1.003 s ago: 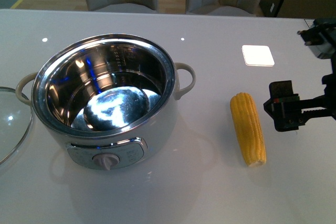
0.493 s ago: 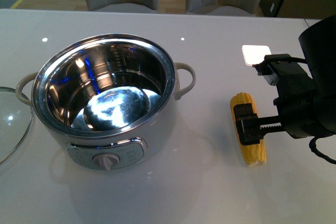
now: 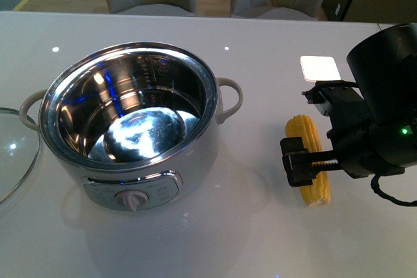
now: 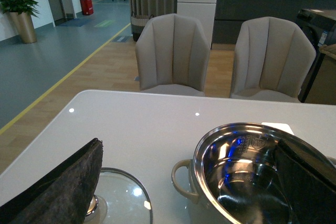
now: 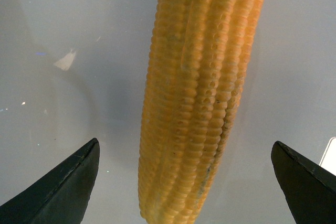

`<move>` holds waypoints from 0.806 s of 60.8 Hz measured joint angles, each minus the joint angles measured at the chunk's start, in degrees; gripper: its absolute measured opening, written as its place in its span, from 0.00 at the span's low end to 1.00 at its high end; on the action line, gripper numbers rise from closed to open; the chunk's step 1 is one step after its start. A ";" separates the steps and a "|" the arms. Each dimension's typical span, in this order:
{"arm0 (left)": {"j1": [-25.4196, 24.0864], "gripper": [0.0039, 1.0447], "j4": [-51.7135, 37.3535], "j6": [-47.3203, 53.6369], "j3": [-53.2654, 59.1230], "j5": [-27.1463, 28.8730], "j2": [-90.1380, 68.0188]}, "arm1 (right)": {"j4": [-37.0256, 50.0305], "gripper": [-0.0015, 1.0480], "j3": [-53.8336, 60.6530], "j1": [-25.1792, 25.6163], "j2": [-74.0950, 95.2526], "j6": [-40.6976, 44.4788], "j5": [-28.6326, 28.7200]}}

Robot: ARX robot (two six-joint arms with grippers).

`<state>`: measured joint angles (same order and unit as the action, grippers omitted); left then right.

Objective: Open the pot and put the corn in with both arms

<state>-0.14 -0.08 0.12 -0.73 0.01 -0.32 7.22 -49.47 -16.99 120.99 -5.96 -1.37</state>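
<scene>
Front view is showing us, at the far left edge, a round steel-rimmed glass lid lying flat on the table, just beside the pot. The left wrist view is showing the left gripper over that lid, its black fingers standing wide apart with nothing between them.

Moving right, a round cream-white electric pot is sitting uncovered, its knob facing us. Its shiny steel inner bowl is showing only blue and white reflections. The left wrist view is catching its rim and one loop handle.

Further right, apart from the pot, a yellow-orange husked corn cob is lying flat on the table. Its long axis is running away from us, leaning slightly, with the pale end nearer us and a little to the right.

The black right gripper is straddling the cob across its middle. In the right wrist view, we are seeing the right gripper with its fingertips parted, well clear of the corn on each side.

Everything is resting on a glossy pale grey table, which is carrying a bright white square beyond the cob. Behind it, two beige padded chairs are standing on wooden flooring, with a potted green plant far off.
</scene>
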 joint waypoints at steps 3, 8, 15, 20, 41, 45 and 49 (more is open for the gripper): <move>0.00 0.94 0.00 0.00 0.00 0.02 0.00 | -0.55 0.92 -0.28 0.02 0.24 -0.33 0.39; 0.00 0.94 0.00 0.00 0.00 0.00 0.00 | -1.18 0.92 -0.74 0.04 0.94 -0.57 0.81; 0.00 0.94 0.00 0.00 0.00 0.02 0.00 | -1.92 0.92 -1.27 0.17 1.88 -0.70 0.98; 0.00 0.94 0.00 0.00 0.00 0.00 0.00 | -2.54 0.92 -1.77 0.31 2.43 -0.74 1.03; 0.00 0.94 0.00 0.00 0.00 0.02 0.00 | -3.98 0.92 -3.08 0.55 3.89 -1.11 2.71; 0.00 0.94 0.00 0.00 0.00 0.00 0.00 | -4.00 0.92 -3.15 0.59 4.07 -1.29 2.69; 0.00 0.94 0.00 0.00 0.00 0.00 0.00 | -4.02 0.92 -3.19 0.61 4.15 -1.42 2.67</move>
<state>-0.14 -0.08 0.12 -0.73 0.01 -0.32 3.20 -52.66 -16.38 125.14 -7.38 1.30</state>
